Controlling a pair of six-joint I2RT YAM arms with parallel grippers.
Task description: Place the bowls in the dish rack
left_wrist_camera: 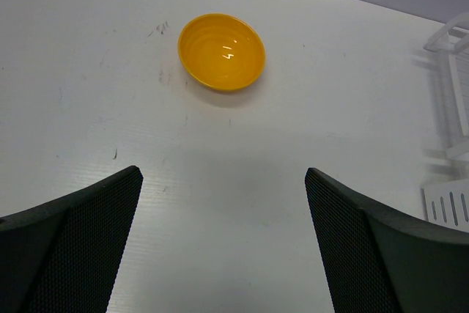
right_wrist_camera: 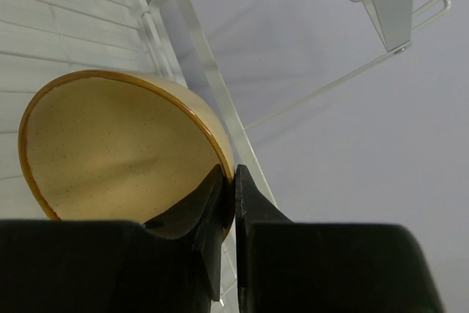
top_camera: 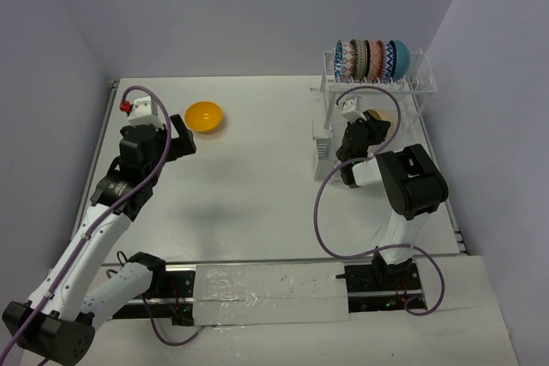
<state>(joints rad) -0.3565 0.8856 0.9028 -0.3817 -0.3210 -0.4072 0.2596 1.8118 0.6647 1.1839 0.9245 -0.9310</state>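
The orange-yellow bowl (top_camera: 204, 117) sits upright on the table at back left; it also shows in the left wrist view (left_wrist_camera: 221, 51). My left gripper (top_camera: 177, 136) is open and empty just near of it, its fingers (left_wrist_camera: 80, 232) wide apart. My right gripper (right_wrist_camera: 233, 181) is shut on the rim of the speckled tan bowl (right_wrist_camera: 110, 148), holding it tilted over the dish rack's lower tray (right_wrist_camera: 66, 27). In the top view the tan bowl (top_camera: 376, 116) barely shows beside the gripper (top_camera: 364, 122). Several patterned bowls and the teal one (top_camera: 371, 59) stand in the dish rack's (top_camera: 420, 83) raised prongs.
Walls close in on the left, back and right. The rack's white slatted side basket (top_camera: 322, 152) stands left of my right gripper. A corner of the rack (left_wrist_camera: 451, 108) shows at the right of the left wrist view.
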